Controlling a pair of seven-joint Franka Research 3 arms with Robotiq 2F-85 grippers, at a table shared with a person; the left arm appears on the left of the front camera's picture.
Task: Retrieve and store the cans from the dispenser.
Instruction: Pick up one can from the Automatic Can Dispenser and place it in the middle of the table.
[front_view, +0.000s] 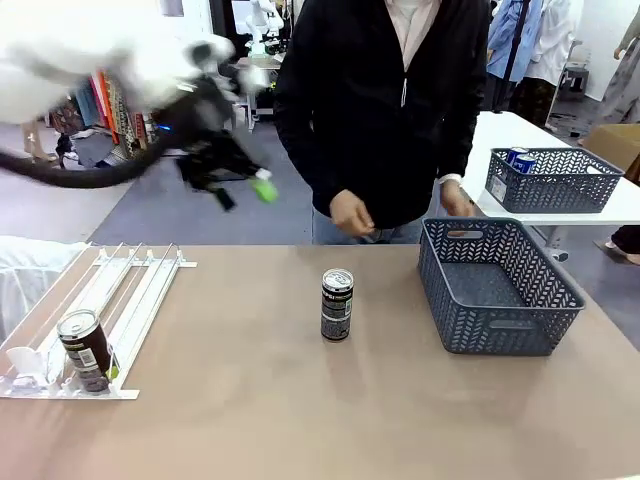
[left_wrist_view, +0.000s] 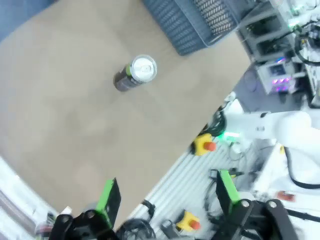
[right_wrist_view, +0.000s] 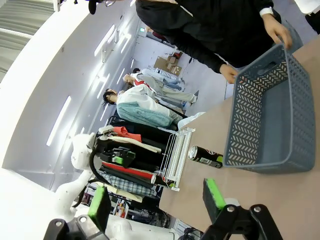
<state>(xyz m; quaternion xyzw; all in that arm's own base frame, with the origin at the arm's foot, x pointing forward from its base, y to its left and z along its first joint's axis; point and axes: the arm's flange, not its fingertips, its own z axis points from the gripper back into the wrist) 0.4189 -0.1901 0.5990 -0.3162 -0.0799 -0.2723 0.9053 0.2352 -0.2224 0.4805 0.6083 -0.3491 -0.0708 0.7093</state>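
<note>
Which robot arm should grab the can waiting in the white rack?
Probably left: the open left gripper hangs nearer the dispenser holding the can. The right gripper looks farther.

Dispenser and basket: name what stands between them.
A dark can stands upright between the dispenser and the basket, on otherwise bare table; front view shows it.

- Middle can (front_view: 337, 305): black body, pale lettered label, silver top.
- Left can (front_view: 85, 350), at the near left: dark brown-black, pale label, silver top.
- Dispenser (front_view: 140, 285): white rails, with clear plastic at the near end.
- Near basket (front_view: 500, 290), at the right: blue-grey, with herringbone openwork walls.
- Table (front_view: 250, 410): plain light brown.
- Left gripper (left_wrist_view: 167, 197) and right gripper (right_wrist_view: 156, 202): black with bright green pads.
- Person's jacket (front_view: 350, 90): black.
- Far basket (front_view: 555, 185), at the far right: the same blue-grey weave, with blue cans (front_view: 518, 158) inside.
</note>
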